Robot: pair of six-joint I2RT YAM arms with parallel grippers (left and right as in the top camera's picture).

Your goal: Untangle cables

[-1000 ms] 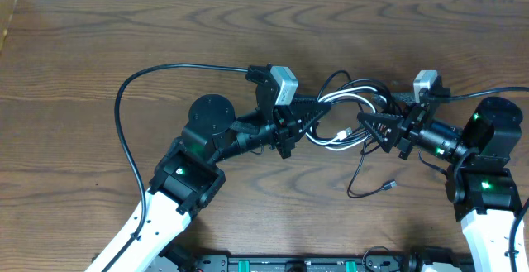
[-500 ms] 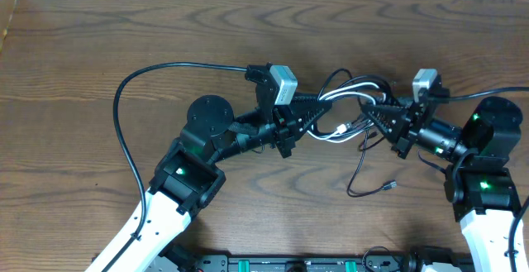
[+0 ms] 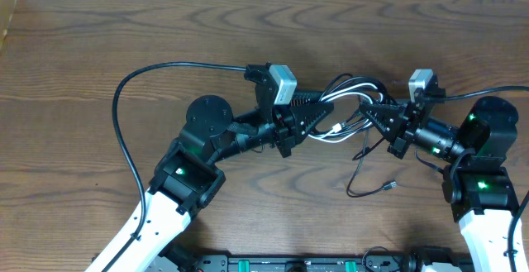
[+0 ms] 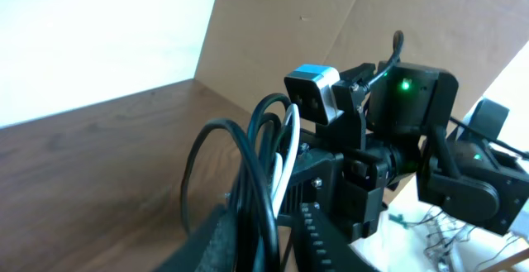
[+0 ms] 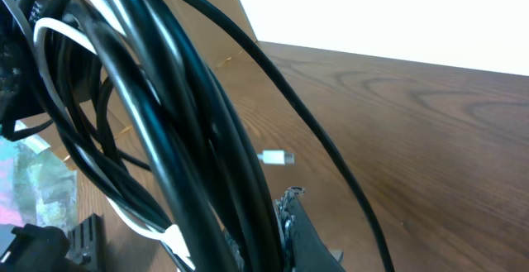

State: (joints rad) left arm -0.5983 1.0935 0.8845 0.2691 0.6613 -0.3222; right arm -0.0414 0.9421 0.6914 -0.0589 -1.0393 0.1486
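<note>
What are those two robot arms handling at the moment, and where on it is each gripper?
Both are at the tangled cables. The left end effector is opening at the left side of the looped bundle, and the right end effector pinches its right side.

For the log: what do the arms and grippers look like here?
The left arm and right arm match: white lower links, black joint housings with green lights. The left gripper and right gripper are black, tapering two-finger wedges. A silver-grey camera box tops each wrist; a thick black cable loops off the left one.
</note>
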